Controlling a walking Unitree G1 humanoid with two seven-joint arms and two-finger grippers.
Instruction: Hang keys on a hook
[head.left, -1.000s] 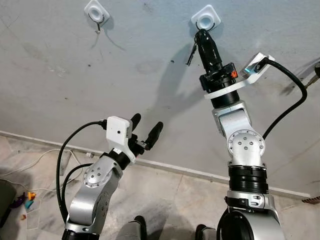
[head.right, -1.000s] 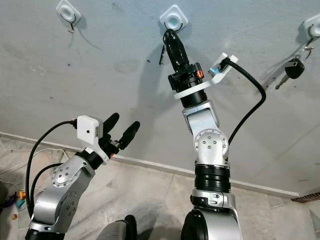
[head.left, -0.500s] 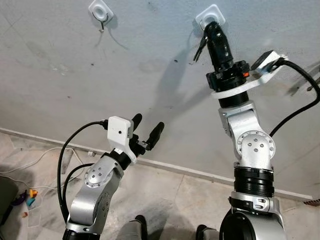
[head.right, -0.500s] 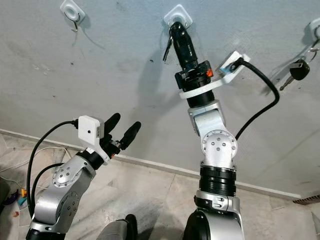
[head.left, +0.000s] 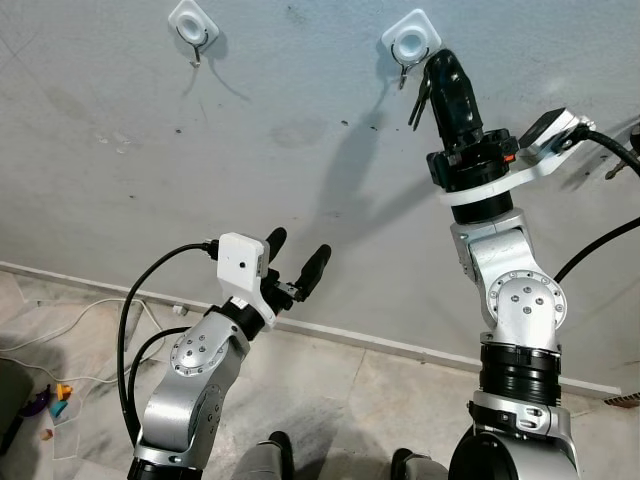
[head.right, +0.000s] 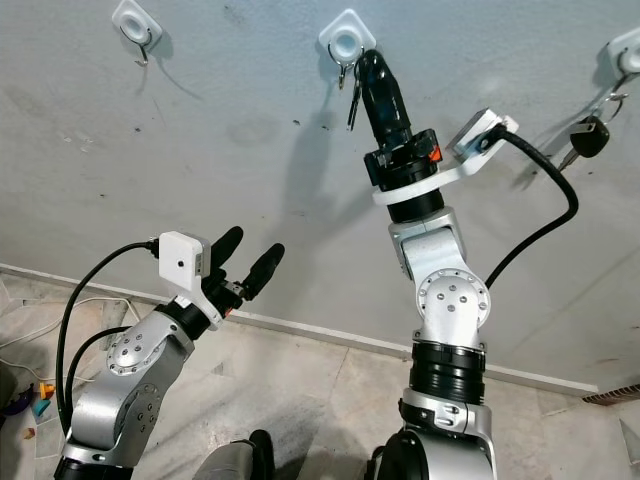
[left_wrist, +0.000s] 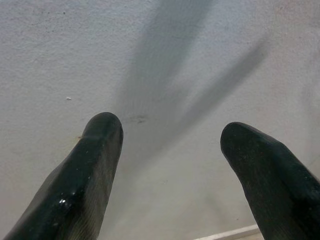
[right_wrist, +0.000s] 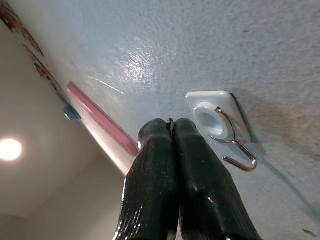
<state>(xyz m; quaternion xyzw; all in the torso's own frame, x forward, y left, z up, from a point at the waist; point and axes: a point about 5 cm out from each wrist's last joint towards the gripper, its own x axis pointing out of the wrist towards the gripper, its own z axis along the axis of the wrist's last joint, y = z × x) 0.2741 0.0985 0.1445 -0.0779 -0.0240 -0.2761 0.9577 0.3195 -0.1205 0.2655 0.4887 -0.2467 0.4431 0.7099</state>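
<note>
At the bottom of the head views lay a tiled floor (head.left: 330, 390), with a white cable (head.left: 60, 325) trailing along it at the lower left. Above it, in the lower left of the frame, the left gripper (head.left: 296, 260) was raised in front of the wall with its two black fingers (left_wrist: 85, 175) spread apart and nothing between them; they touched nothing.

The right arm reached up through the right half of the frame. The right gripper (head.left: 443, 68) sat near the top, a little right of centre, its fingers (right_wrist: 165, 170) pressed together. A thin edge showed pinched between the tips in the right wrist view, and in the head views the keys (head.left: 420, 93) hung down just beside the left side of those fingers, so the jaws were closed on the keys. The keys were just below and to the right of the middle hook (head.left: 409, 45), near it but apart from it; its metal wire (right_wrist: 239, 145) hung bare.

Farthest back stood the grey wall (head.left: 200, 160). On it another white hook (head.left: 190, 25) sat at the upper left, and a third hook (head.right: 625, 55) at the upper right edge carried another key with a black head (head.right: 585, 135).
</note>
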